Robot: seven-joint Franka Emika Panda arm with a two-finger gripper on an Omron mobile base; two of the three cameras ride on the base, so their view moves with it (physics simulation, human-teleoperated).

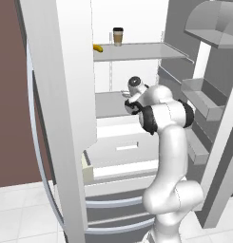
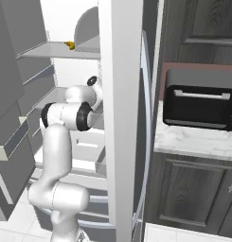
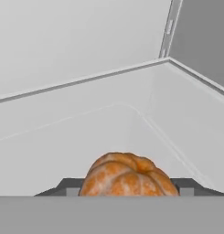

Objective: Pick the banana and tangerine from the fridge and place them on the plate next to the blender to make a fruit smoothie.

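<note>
The tangerine (image 3: 127, 176), orange and ribbed, sits between my two fingertips in the hand view. My gripper (image 3: 129, 191) is shut on it, one dark pad against each side, above the fridge's white middle shelf (image 1: 111, 104). My hand (image 1: 133, 93) reaches into the open fridge (image 1: 132, 142) at that shelf. The banana (image 1: 98, 48) lies on the upper shelf, and shows again as a small yellow tip, the banana (image 2: 69, 45), in the right base view. The plate and the blender are out of view.
A tan coffee cup (image 1: 118, 36) with a dark lid stands right of the banana. The open fridge doors (image 1: 61, 118) flank my arm, with door bins (image 1: 201, 102) on the right. A black microwave (image 2: 198, 99) sits on the marble counter (image 2: 193, 142).
</note>
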